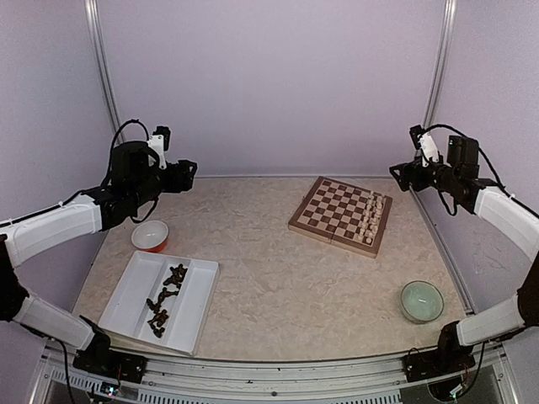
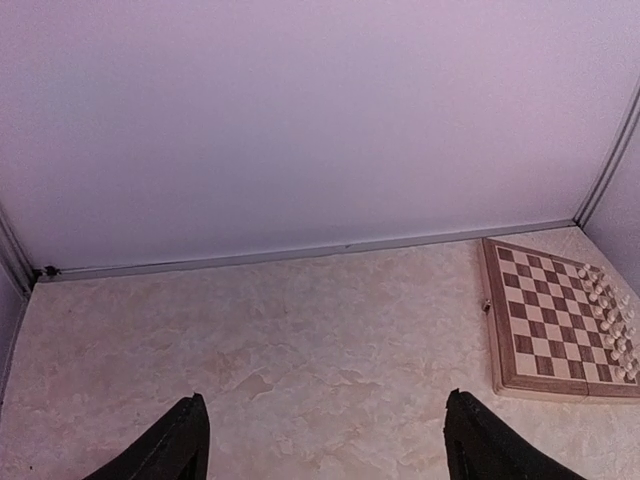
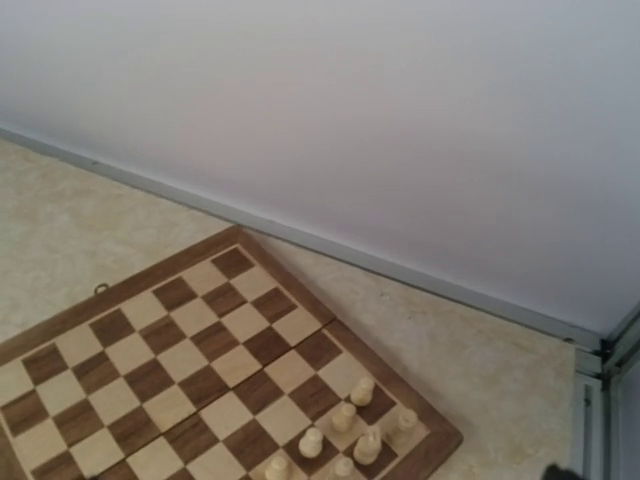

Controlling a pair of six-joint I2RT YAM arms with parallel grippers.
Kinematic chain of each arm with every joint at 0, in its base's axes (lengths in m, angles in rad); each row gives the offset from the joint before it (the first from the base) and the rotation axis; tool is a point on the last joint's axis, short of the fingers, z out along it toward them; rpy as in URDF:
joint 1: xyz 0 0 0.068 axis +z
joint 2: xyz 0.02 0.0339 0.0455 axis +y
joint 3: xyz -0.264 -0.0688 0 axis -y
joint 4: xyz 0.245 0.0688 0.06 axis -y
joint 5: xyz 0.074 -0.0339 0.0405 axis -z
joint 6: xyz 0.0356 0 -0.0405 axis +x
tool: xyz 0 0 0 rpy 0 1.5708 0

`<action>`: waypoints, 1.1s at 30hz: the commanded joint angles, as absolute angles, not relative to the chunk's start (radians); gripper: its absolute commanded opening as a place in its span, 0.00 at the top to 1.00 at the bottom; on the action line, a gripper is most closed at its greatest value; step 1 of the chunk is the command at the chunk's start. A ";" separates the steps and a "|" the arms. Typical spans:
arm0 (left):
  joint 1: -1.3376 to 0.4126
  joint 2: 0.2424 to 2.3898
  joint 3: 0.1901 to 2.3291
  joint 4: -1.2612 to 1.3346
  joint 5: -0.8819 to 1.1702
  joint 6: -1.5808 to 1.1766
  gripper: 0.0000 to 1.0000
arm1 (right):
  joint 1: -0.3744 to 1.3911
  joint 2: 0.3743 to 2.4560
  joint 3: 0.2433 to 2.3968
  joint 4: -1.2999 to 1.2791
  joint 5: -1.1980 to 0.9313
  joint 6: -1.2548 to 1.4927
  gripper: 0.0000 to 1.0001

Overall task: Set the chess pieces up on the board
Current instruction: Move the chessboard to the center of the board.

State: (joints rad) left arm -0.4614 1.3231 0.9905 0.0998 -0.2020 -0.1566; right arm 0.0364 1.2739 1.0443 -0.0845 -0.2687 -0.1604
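Left gripper (image 1: 187, 172) spread, empty, high over the bench's far left. Right gripper (image 1: 397, 175) likewise spread, empty, high at the far right edge by the board (image 1: 333, 209). Pieces (image 1: 164, 299) lie heaped in the tray (image 1: 135, 286), near-left corner. Lower the left arm onto one outlying piece and pinch its stem. Mind the tray walls and the red bowl (image 1: 150, 236); mid-bench looks open.
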 commanded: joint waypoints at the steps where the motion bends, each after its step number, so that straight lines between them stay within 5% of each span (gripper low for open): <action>1: -0.485 1.374 0.989 0.148 -0.059 -0.135 0.20 | 0.012 1.320 1.048 -0.042 -0.413 -0.213 0.03; 11: -0.652 1.525 1.041 0.104 0.063 -0.120 0.19 | 0.168 1.629 1.269 -0.181 -0.312 -0.308 0.04; 17: -0.749 1.562 1.061 0.104 0.103 -0.192 0.19 | 0.237 1.906 1.534 -0.295 -0.291 -0.242 0.08; 26: -0.926 1.549 1.031 0.138 0.087 -0.319 0.18 | 0.249 2.338 2.052 -0.503 -0.250 -0.096 0.01; 33: -1.035 1.533 1.011 0.146 0.044 -0.345 0.18 | 0.209 2.516 2.265 -0.531 -0.230 -0.003 0.01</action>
